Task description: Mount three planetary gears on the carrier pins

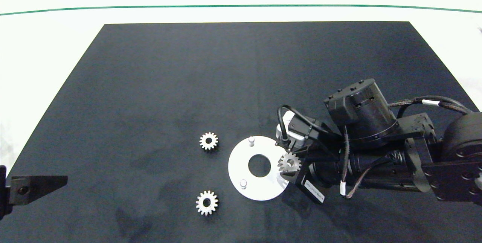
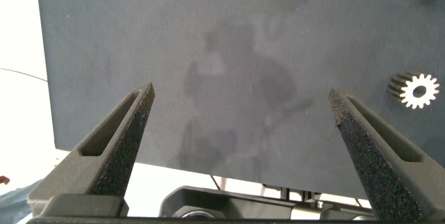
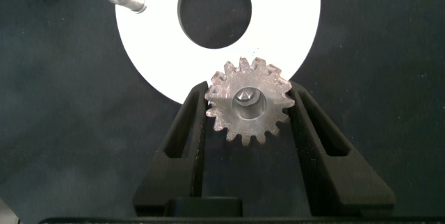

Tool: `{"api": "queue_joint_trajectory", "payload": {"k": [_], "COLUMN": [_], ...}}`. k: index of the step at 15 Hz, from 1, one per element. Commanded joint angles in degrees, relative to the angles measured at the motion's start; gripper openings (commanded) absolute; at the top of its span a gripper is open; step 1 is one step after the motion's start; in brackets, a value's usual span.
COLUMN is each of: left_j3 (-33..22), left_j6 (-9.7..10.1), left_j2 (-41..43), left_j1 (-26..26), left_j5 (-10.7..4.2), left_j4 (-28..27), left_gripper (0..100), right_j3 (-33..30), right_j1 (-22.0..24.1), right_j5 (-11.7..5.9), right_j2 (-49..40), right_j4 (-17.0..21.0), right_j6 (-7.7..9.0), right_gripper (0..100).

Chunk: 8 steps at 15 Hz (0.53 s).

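**Meanwhile, one gear gripped over the disc**

From above, the right gripper (image 1: 290,163) clamped a gear (image 1: 289,162) over the disc (image 1: 241,160); two gears (image 1: 208,141) (image 1: 206,202) lay beside it. Left gripper (image 2: 240,123): fingers apart. Right wrist: gear (image 3: 248,101) at disc's (image 3: 292,15) edge.

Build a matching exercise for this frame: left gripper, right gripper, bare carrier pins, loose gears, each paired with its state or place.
1 left gripper
2 right gripper
3 bare carrier pins
4 loose gears

a lying on the dark mat beside the disc
b open, parked at the mat's edge
c standing on the white disc
d shut on a gear

Pairs: 1-b, 2-d, 3-c, 4-a
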State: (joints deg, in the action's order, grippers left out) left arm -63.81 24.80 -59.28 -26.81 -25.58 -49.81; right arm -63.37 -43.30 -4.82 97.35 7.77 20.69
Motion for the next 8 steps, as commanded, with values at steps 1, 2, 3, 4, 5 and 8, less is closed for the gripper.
{"api": "queue_joint_trajectory", "payload": {"k": [1, 2, 3, 4, 5, 8], "left_j3": [0.0, 0.0, -0.09, -0.18, -0.18, -0.18], "left_j6": [0.17, 0.17, 0.17, 0.08, 0.08, 0.08], "left_j2": [-0.13, -0.04, -0.04, -0.04, -0.04, -0.04], "left_j1": [0.0, 0.0, 0.09, 0.0, 0.0, 0.09], "left_j5": [-0.18, -0.18, -0.09, -0.09, -0.09, -0.18], "left_j4": [-0.29, -0.29, -0.29, -0.29, -0.29, -0.29], "left_gripper": [100, 100, 100, 100, 100, 100], "right_j3": [0.0, 0.09, 0.09, 0.09, 0.09, 0.0], "right_j1": [-0.29, -0.38, -0.56, -0.56, -0.56, -0.38], "right_j5": [0.07, 0.07, 0.07, 0.07, 0.07, -0.11], "right_j2": [0.2, 0.2, 0.29, 0.47, 0.56, 0.64], "right_j4": [0.06, 0.06, 0.06, 0.06, 0.06, -0.12], "right_j6": [0.14, 0.14, 0.14, 0.14, 0.14, 0.14], "right_gripper": [19, 19, 19, 19, 19, 19]}}
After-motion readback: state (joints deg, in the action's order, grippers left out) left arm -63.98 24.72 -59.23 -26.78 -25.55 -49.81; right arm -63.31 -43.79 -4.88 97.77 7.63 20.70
